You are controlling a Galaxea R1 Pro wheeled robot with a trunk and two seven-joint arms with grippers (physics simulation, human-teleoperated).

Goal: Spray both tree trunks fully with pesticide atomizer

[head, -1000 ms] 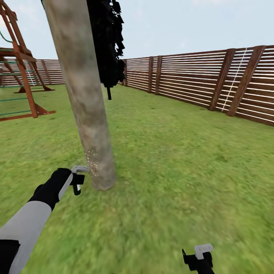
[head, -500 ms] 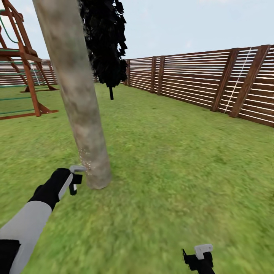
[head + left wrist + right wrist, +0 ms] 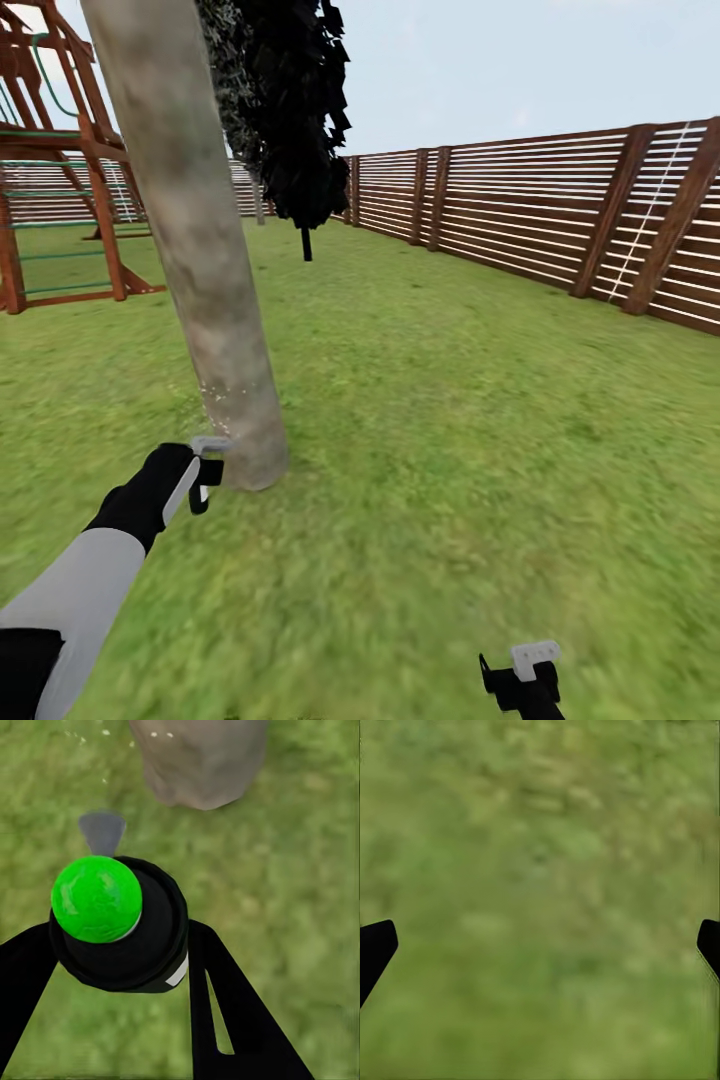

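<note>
A thick grey-brown tree trunk (image 3: 200, 260) rises from the grass of the garden at the left. My left gripper (image 3: 205, 480) is at the trunk's base, shut on the pesticide atomizer (image 3: 210, 445), whose grey nozzle points at the bark. Small white specks (image 3: 215, 395) dot the trunk just above it. The left wrist view has the atomizer (image 3: 112, 922) as a black body with a green cap held between the black fingers (image 3: 225, 1005), with the trunk's foot (image 3: 199, 761) beyond. My right gripper (image 3: 525, 675) hangs open low over the grass (image 3: 540, 870).
A brown slatted fence (image 3: 540, 220) runs along the right and far side. A wooden play frame (image 3: 60, 200) stands at the left. A black cypress (image 3: 300, 120) stands behind the trunk. Open lawn (image 3: 450, 420) lies to the right.
The whole picture has shifted, so the camera has moved. My left gripper stays at the trunk's base with the atomizer. The white specks now sit higher on the bark.
</note>
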